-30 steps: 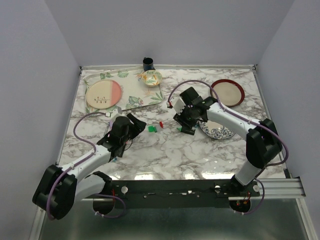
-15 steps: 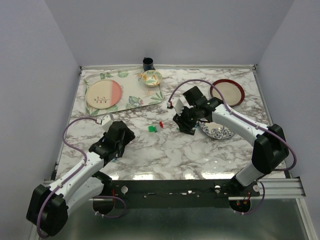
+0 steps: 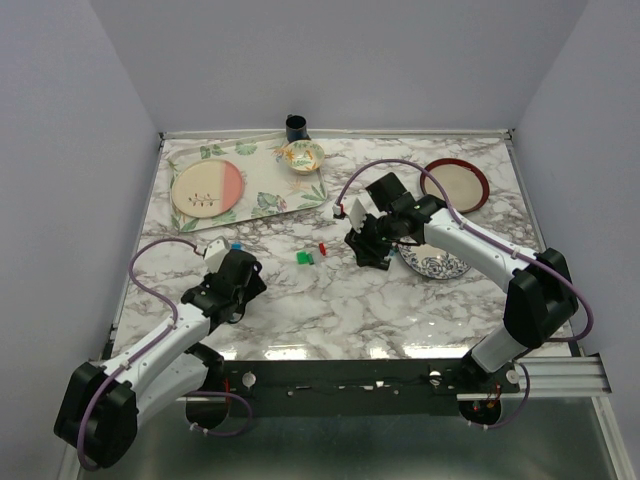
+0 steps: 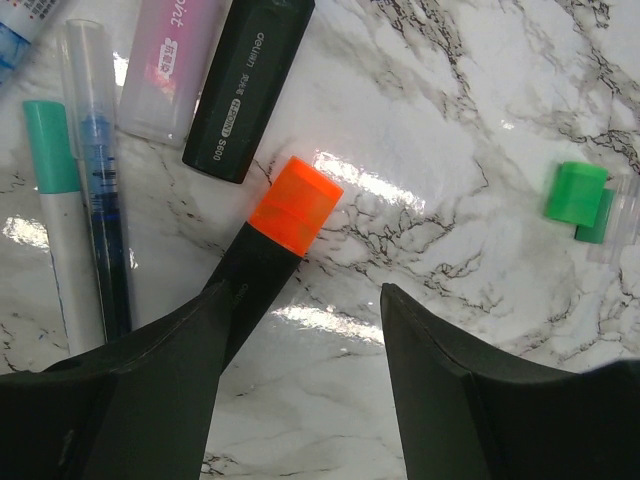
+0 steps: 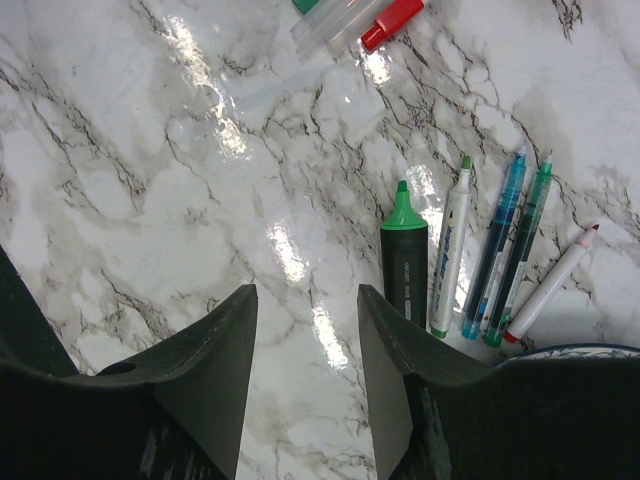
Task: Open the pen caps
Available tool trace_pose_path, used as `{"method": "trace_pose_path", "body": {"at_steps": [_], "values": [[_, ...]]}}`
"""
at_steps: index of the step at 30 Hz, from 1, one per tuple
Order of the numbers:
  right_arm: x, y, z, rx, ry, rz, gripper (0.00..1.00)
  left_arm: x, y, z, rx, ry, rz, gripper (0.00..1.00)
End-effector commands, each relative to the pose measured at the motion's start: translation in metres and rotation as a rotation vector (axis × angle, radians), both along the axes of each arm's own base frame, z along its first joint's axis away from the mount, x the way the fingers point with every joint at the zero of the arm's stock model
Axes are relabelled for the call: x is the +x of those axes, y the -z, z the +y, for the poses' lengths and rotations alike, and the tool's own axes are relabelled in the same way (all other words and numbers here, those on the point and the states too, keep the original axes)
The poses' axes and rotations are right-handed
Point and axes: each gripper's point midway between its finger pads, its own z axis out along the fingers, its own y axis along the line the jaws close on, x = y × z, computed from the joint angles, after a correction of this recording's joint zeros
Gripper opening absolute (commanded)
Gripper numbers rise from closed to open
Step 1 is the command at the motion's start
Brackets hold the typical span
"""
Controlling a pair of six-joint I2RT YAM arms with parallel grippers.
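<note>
Marble table (image 3: 330, 310), white with grey veins, beneath everything. Toward 11 o'clock on it, a leaf-print tray (image 3: 275, 200) bearing a pink-and-cream plate (image 3: 207, 187). Toward 1 o'clock, a red-rimmed plate (image 3: 455, 185). At 3 o'clock from centre, a blue-patterned plate (image 3: 432, 264), just beside the right arm.

Left gripper (image 4: 305, 300) low over the marble at 8 o'clock, jaws spread, clamped on nothing. Right gripper (image 5: 305, 300) near the centre, jaws likewise parted over bare marble.

Between the left jaws, a black highlighter (image 4: 262, 262) lying flat, head aimed at 1 o'clock, body vanishing behind the 7 o'clock finger (image 4: 150, 400); impossible to tell whether touched there. On that head, the orange cap (image 4: 295, 203): translucent, blocky, stepped, seated on the pen. At 11 o'clock from it, a second black highlighter (image 4: 245, 90) and a frosted pink marker (image 4: 168, 65). Further toward 9 o'clock, a white pen wearing a teal cap (image 4: 50, 145).

Ahead of the right gripper at 3 o'clock, an uncapped green highlighter (image 5: 404, 262) with bare wedge tip, next to thin pens (image 5: 495, 250), tips exposed.

Loose mid-table between the grippers: the green cap (image 4: 577, 192), squarish and bright, touching a clear cap (image 4: 615, 215); at 1 o'clock of it, the small red cap (image 5: 392, 17).
</note>
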Motion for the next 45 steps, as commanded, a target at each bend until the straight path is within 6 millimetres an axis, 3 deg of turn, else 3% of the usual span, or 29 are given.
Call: {"method": "trace_pose_path", "body": {"at_steps": [1, 16, 28, 45], "values": [[-0.005, 0.001, -0.001, 0.011, -0.025, 0.016, 0.53, -0.007, 0.013, 0.006, 0.049, 0.031, 0.034, 0.7], [-0.007, 0.005, 0.0, 0.008, -0.028, 0.033, 0.53, -0.009, 0.018, -0.001, 0.064, 0.086, 0.065, 0.7], [-0.008, 0.004, 0.0, 0.01, -0.033, 0.035, 0.53, -0.007, 0.018, 0.013, 0.148, 0.016, 0.078, 0.69], [-0.009, 0.001, 0.001, 0.02, -0.037, 0.032, 0.53, -0.013, 0.039, -0.002, 0.205, 0.083, 0.188, 0.4]]}}
